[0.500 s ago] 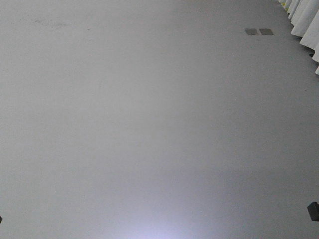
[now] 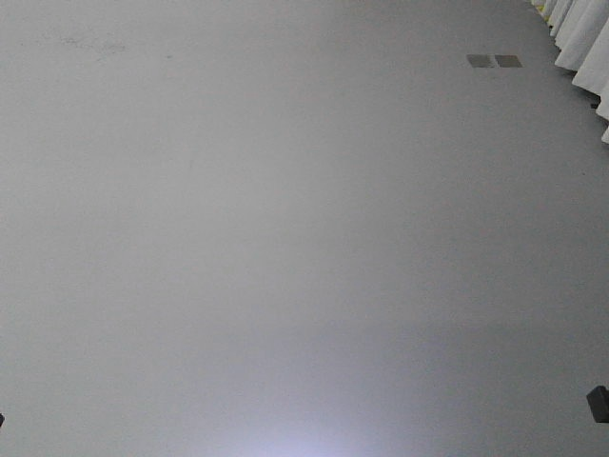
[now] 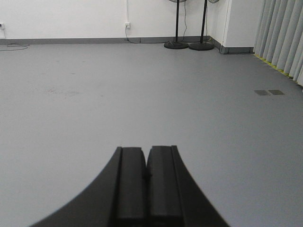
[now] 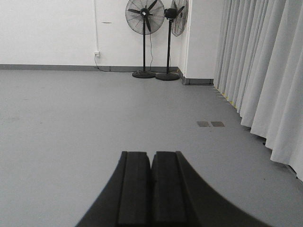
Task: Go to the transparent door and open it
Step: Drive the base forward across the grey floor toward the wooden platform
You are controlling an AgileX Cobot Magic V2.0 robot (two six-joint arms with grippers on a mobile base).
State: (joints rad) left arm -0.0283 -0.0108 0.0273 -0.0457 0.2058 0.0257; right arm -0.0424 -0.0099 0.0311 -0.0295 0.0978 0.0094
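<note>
The transparent door is out of view in every frame. In the left wrist view my left gripper (image 3: 145, 150) fills the bottom centre, its two black fingers pressed together with nothing between them, pointing across bare grey floor. The right wrist view has my right gripper (image 4: 151, 154) in the same pose, shut and empty, above the same floor. The front view holds mostly grey floor (image 2: 285, 238).
Two standing fans (image 4: 144, 19) on round bases stand by the far white wall. Pale curtains (image 4: 265, 71) hang along the right side. Two small floor plates (image 2: 494, 61) lie ahead on the right. A wall socket with a cable (image 3: 127, 24) sits on the far wall.
The floor marks in the front view and the dark part at the lower right have stayed in place; nothing differs.
</note>
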